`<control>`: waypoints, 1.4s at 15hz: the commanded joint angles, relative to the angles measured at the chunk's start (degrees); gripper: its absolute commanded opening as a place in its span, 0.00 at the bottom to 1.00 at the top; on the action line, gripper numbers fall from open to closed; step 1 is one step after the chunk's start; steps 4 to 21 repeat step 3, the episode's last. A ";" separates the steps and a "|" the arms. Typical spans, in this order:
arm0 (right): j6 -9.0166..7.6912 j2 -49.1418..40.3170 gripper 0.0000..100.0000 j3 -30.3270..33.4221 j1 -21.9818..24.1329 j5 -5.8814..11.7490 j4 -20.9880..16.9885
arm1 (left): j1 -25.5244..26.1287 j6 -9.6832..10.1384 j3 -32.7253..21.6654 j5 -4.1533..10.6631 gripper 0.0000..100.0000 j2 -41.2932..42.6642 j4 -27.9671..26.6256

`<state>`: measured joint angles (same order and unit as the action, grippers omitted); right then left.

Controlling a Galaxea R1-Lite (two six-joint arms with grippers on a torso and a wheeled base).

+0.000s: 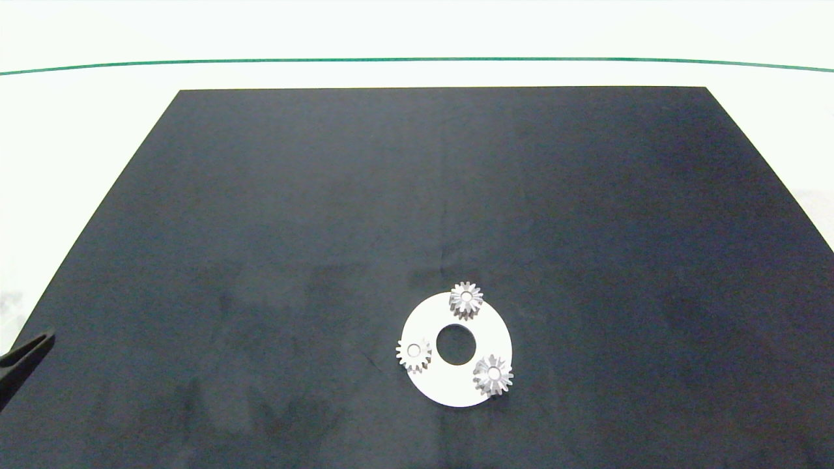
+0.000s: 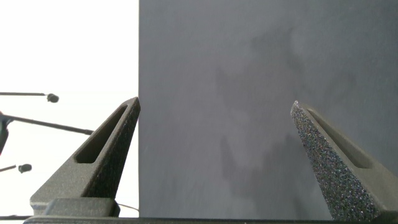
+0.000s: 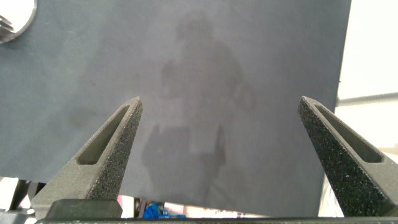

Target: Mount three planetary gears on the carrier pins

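Observation:
A flat white ring-shaped disc [image 1: 456, 384] with a large centre hole lies on the dark mat, near its front edge. Three small silver planetary gears sit on it over the carrier pins: one at the far side [image 1: 466, 299], one at the left [image 1: 413, 354], one at the front right [image 1: 492, 374]. A pin top shows in each gear's centre hole. My left gripper [image 2: 214, 109] is open over the mat's left edge, holding nothing; one fingertip [image 1: 32, 346] shows in the head view. My right gripper [image 3: 217, 106] is open and empty over the mat, with the disc's edge [image 3: 18, 18] in that view's corner.
The dark mat [image 1: 417, 195] covers most of the white table [image 1: 78, 130]. A green line [image 1: 417, 60] runs across the table's far side. Thin dark rods [image 2: 43, 121] show beyond the mat's edge in the left wrist view.

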<state>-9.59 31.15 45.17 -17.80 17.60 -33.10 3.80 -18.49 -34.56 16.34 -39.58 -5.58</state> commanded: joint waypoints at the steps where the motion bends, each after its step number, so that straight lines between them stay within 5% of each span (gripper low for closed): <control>1: -0.43 -8.73 1.00 -2.36 5.58 0.15 -3.20 | -2.84 0.39 6.79 0.28 1.00 15.76 -0.04; 3: -0.60 -11.02 1.00 -2.36 9.62 0.15 -5.75 | -4.77 0.65 9.42 0.19 1.00 20.33 -0.04; 21: -0.60 -11.02 1.00 -2.36 9.62 0.15 -5.75 | -4.77 0.65 9.42 0.19 1.00 20.33 -0.04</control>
